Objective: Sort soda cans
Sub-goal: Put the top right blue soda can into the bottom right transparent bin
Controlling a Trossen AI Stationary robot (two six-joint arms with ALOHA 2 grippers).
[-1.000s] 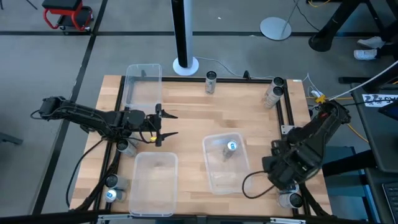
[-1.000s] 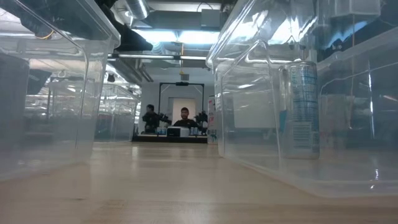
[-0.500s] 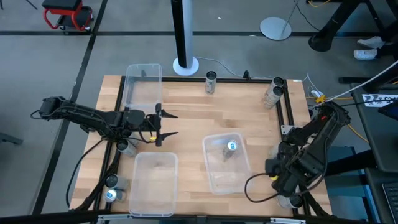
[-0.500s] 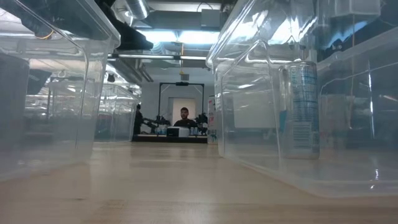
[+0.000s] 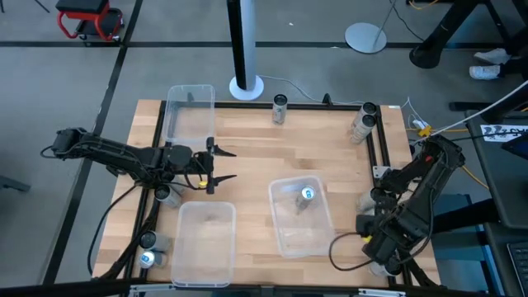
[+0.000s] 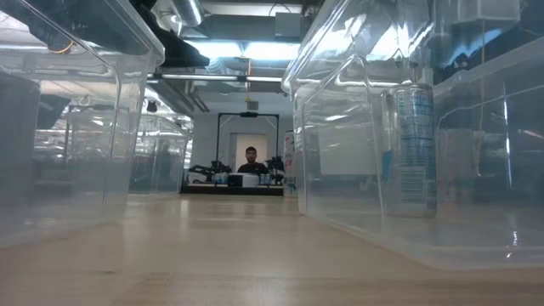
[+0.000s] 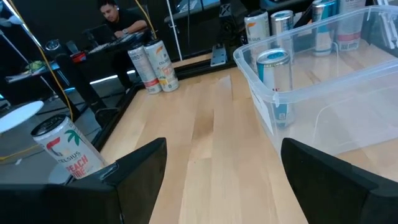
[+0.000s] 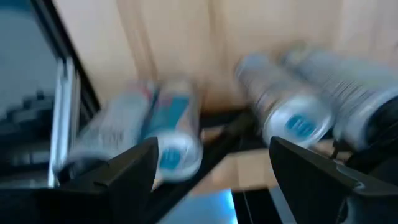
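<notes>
Wooden table [image 5: 247, 157] carries three bins; one can [image 5: 307, 194] sits in the right-middle bin [image 5: 285, 235]. Right gripper [image 8: 211, 158], jaws wide and empty, nears cans [image 8: 283, 115] at the right-front corner; next, close on one. Left gripper [image 5: 216, 165] waits open near the left edge.

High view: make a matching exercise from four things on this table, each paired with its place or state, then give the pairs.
1. left gripper
2. blue-topped can
3. lone can
4. near-left bin

A. at the far edge of the table
B. clear, no cans inside
C. inside the middle bin
D. open above bare wood

Pairs: 1-D, 2-C, 3-A, 4-B.
</notes>
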